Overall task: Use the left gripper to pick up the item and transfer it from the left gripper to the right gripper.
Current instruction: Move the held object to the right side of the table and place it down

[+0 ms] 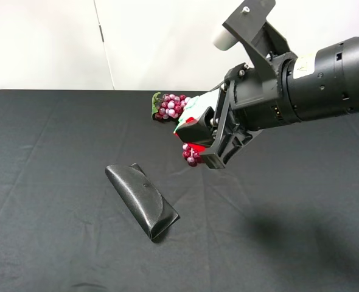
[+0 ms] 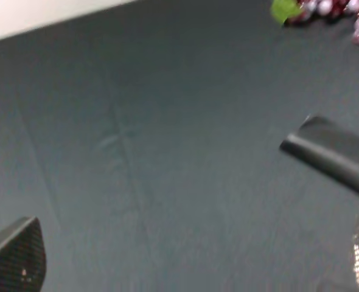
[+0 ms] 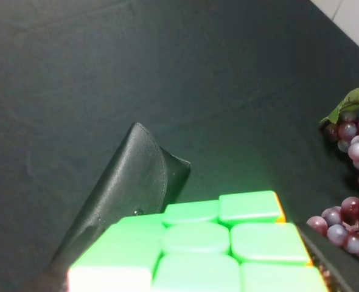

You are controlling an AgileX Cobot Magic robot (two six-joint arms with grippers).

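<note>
The item, a puzzle cube (image 1: 190, 120) with white, green and red faces, sits between the fingers of my right gripper (image 1: 199, 132), held in the air above the middle of the black table. The right wrist view shows its green face (image 3: 210, 243) filling the near edge. The right arm carries a white cap (image 1: 223, 38). My left gripper (image 2: 188, 258) is open and empty over bare cloth. Only its two fingertips (image 2: 15, 258) show, far apart. The left arm is out of the exterior high view.
A black glasses case (image 1: 142, 199) lies on the black cloth (image 1: 58, 152), below and left of the cube; it also shows in both wrist views (image 2: 338, 155) (image 3: 131, 188). A red grape bunch (image 1: 170, 106) (image 3: 353, 137) (image 2: 325, 9) lies behind and under the right gripper.
</note>
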